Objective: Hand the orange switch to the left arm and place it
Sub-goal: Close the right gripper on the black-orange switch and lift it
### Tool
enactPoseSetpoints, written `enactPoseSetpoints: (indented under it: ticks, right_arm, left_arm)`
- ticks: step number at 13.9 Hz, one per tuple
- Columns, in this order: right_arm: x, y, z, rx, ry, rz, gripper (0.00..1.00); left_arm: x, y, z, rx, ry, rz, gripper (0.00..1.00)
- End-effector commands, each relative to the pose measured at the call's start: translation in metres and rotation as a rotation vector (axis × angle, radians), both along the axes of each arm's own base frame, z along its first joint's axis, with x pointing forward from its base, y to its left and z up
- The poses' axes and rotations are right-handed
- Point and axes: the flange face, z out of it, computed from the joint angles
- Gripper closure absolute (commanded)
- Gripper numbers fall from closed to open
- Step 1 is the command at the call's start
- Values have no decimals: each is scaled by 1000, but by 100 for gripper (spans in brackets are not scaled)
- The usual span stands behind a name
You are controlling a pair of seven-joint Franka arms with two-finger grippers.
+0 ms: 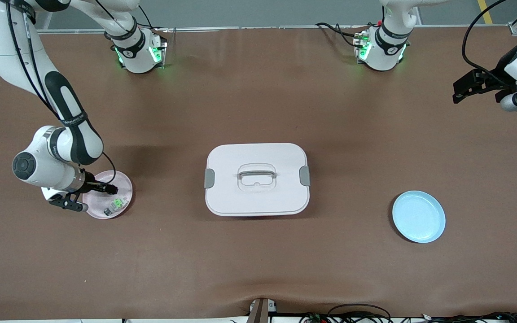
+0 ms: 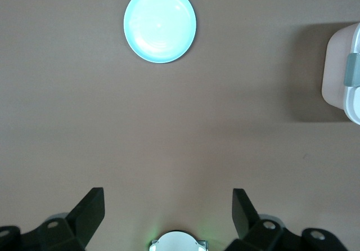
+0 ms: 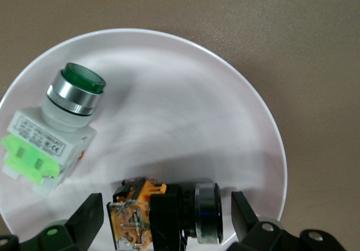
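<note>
Nearest the front camera lies the blue plate [image 1: 418, 216], bare, toward the left arm's end of the table. Up from it, in the middle of the table, sits the white box [image 1: 257, 179] with its lid on, grey clips on two sides and a handle sunk in the top.

At the right arm's end of the table is a pink plate [image 1: 123, 181]. Two small parts lie on it. One is the orange switch [image 3: 163, 217], black with an orange end, lying on its side. The other is a green button part [image 3: 53, 130], close beside it but not touching.

The right gripper [image 3: 169, 220] is down low over the pink plate. Its two black fingers [image 3: 87, 220] stand wide apart, one on each side of the orange switch. They are not pressing on it, so the gripper holds nothing.

The left gripper [image 1: 476, 87] waits up in the air over the table's edge at the left arm's end, well apart from the blue plate. Its fingers [image 2: 90, 209] are spread wide too, and nothing is between them.
</note>
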Motion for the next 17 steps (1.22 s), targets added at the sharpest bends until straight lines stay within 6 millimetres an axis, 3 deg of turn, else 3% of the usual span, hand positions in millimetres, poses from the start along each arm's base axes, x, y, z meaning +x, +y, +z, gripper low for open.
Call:
enactPoseSetpoints:
  ticks: [1,2,3,8,10,12,17]
  right_arm:
    - [4,-1,0,4,-5,10,20]
    - [4,1,-1,6,3,16,86]
    - [5,4,1,6,4,5,100]
    - [4,8,12,20,47,-18,100]
    - [9,16,43,30,87,-64,100]
    - [16,37,86,92,121,-199,100]
    - [20,94,150,213,219,-431,100]
  left_arm:
    - [-2,0,2,23,-2,-11,0]
    - [-2,0,2,23,-2,-11,0]
    - [-2,2,3,23,-4,-8,0]
    - [-2,1,2,23,-2,-9,0]
    - [-2,2,3,23,-4,-8,0]
    - [-2,2,3,22,-5,-8,0]
    - [1,3,3,19,-9,-34,0]
